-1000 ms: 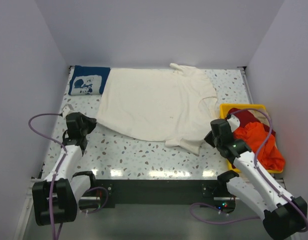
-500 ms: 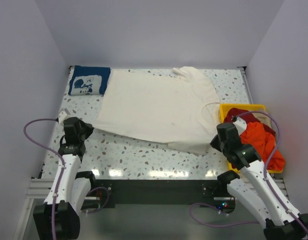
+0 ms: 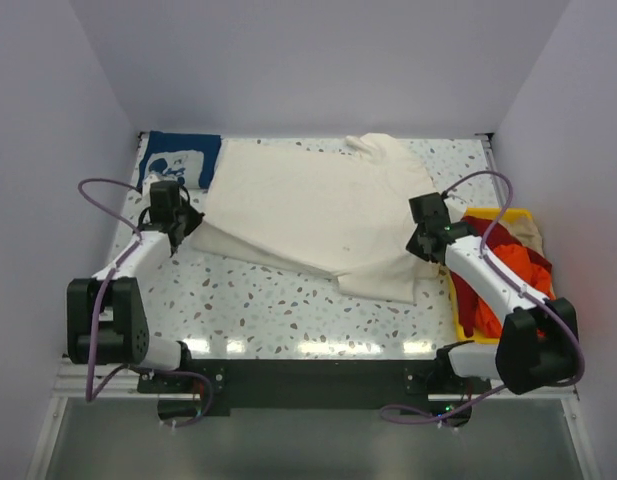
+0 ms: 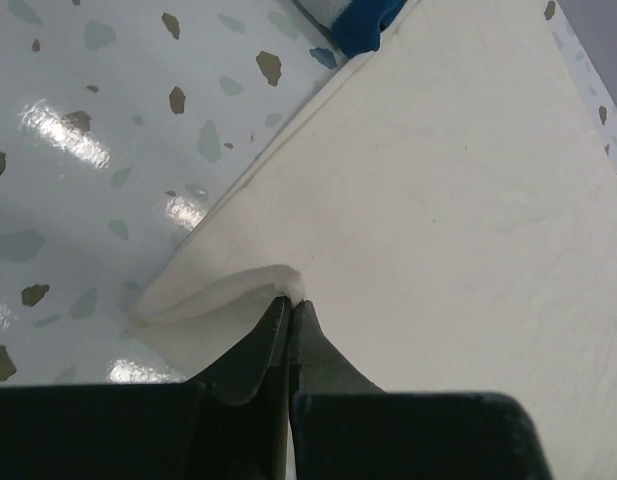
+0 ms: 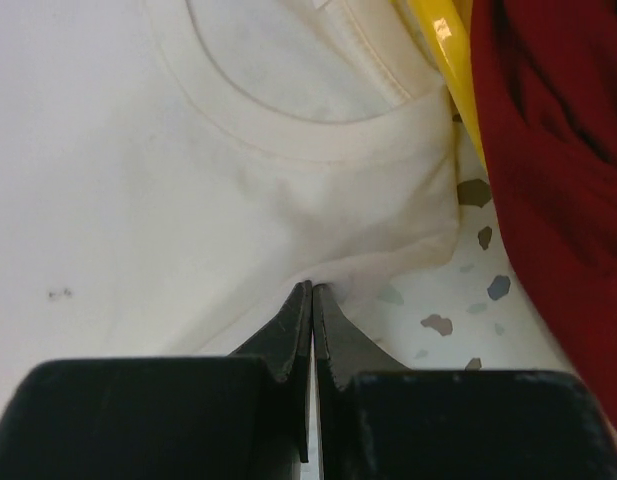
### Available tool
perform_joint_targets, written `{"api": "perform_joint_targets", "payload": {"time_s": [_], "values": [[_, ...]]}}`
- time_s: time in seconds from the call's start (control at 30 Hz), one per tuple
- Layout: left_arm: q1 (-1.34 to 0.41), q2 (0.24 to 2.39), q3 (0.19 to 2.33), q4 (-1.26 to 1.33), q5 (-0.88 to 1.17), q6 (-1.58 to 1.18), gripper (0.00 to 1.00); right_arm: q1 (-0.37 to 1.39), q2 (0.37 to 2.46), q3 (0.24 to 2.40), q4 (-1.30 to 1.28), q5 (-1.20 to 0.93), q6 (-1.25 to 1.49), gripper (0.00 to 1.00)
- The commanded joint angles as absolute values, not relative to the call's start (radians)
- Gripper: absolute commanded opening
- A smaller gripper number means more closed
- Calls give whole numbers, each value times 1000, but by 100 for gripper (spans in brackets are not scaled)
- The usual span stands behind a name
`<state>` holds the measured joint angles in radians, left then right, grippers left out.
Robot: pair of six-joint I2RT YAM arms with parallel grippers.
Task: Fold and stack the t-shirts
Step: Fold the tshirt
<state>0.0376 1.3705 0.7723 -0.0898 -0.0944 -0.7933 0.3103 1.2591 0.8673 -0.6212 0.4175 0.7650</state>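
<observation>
The large cream t-shirt (image 3: 318, 210) lies spread on the speckled table, part of it folded over. My left gripper (image 3: 180, 222) is shut on its left hem corner (image 4: 278, 285). My right gripper (image 3: 420, 242) is shut on the cream cloth below the collar (image 5: 318, 130), at its right edge. The navy t-shirt with white print (image 3: 176, 160) lies folded at the far left corner; its blue edge shows in the left wrist view (image 4: 363, 25). The orange-red t-shirt (image 3: 513, 275) lies in the yellow bin, and a beige one (image 3: 528, 232) shows at the bin's far corner.
The yellow plastic bin (image 3: 458, 215) stands at the table's right edge; its rim (image 5: 443, 50) and dark red cloth (image 5: 558, 150) show in the right wrist view. Bare speckled tabletop (image 3: 248, 305) runs along the front. Walls close in the left, back and right.
Both arms have swung away from the front edge toward the middle with the cream shirt's edges in their jaws. The shirt's near edge has been carried up over itself.
</observation>
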Motion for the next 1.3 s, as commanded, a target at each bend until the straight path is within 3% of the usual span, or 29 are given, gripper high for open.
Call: {"api": "perform_joint_targets", "payload": {"time_s": [0.0, 0.37, 1.07, 1.13, 1.17, 1.2, 1.27], "values": [[32, 1468, 879, -29, -135, -807, 0, 244, 1330, 945, -526, 394, 729, 0], [32, 1663, 1022, -34, -144, -811, 0, 155, 1517, 1057, -454, 307, 709, 0], [31, 1770, 1066, 25, -115, -788, 0, 80, 1592, 1080, -397, 215, 672, 0], [32, 1778, 1083, 18, -112, -779, 4, 78, 1612, 1109, -414, 215, 661, 0], [31, 1781, 1089, 14, -104, -775, 18, 78, 1617, 1118, -422, 216, 657, 2], [31, 1779, 1098, 8, -104, -770, 26, 78, 1617, 1126, -425, 216, 652, 6], [32, 1757, 1098, 5, -115, -761, 41, 78, 1603, 1124, -419, 213, 638, 28]]}}
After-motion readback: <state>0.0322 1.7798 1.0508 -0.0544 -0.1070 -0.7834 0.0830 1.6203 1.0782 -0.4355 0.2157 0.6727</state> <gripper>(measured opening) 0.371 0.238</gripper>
